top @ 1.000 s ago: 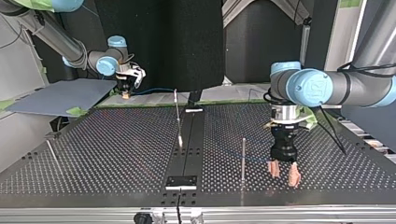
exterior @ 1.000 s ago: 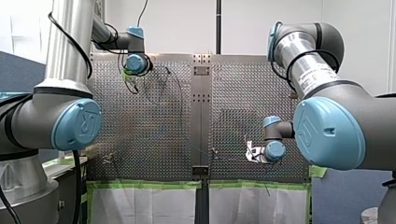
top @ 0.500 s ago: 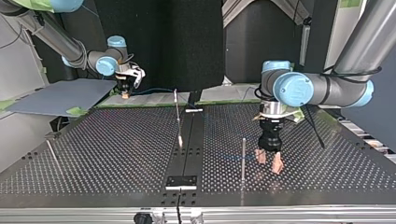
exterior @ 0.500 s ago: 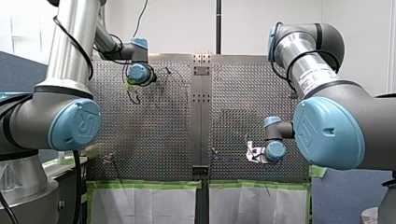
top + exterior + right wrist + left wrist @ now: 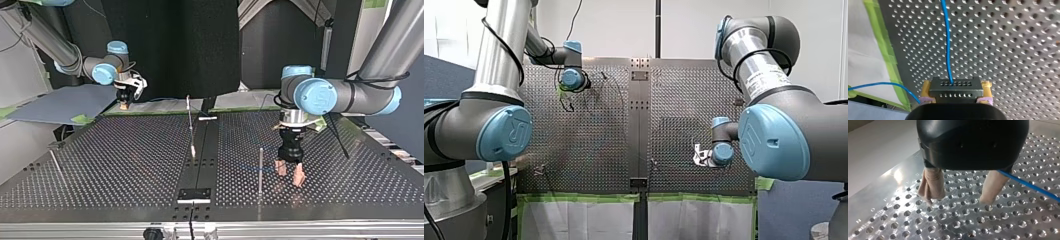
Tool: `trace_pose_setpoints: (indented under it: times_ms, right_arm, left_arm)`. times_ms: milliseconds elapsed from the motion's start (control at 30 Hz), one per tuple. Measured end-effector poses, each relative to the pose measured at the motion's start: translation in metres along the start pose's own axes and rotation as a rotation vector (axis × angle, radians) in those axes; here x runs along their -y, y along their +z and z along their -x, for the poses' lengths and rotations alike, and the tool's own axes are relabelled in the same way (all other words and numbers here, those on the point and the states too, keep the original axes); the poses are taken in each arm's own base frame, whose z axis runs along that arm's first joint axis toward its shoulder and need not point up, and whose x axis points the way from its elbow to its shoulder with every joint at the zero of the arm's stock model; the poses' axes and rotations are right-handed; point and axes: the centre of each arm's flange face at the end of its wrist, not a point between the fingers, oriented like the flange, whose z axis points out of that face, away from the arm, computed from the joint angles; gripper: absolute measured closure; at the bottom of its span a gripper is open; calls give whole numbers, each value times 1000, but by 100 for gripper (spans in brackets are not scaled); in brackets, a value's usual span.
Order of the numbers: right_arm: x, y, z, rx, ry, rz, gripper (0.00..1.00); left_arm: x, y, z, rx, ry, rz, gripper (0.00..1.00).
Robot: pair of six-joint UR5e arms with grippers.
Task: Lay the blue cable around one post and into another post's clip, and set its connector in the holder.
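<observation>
Now pulling the connector, clamped in the right gripper, toward the top view's nine o'clock, likely tensioning the blue cable beside the open, empty left gripper.

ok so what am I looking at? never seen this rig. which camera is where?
Two robot arms work over a perforated metal table. The front view looks from behind the arms; the top view faces them from across the table, so sides are swapped; the other two are wrist cameras. My left gripper hangs open just above the table, the blue cable passing beside one finger. My right gripper is shut on the cable's black connector. Thin metal posts stand on the table.
</observation>
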Motion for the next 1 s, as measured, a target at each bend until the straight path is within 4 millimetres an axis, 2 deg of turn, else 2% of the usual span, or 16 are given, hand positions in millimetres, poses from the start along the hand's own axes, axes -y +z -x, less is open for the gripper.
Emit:
trace_pose_setpoints:
  times_ms: [567, 767, 1000]
  right_arm:
    - [3, -34, -97, -29, 43, -17, 75]
    - [12, -44, -150, -81, 8, -28, 75]
    - [16, -64, -228, -161, -20, -10, 75]
  left_arm:
    - [-3, 1, 2, 6, -6, 7, 0]
    - [-5, 2, 3, 10, -10, 12, 0]
    - [-7, 3, 5, 11, -14, 13, 0]
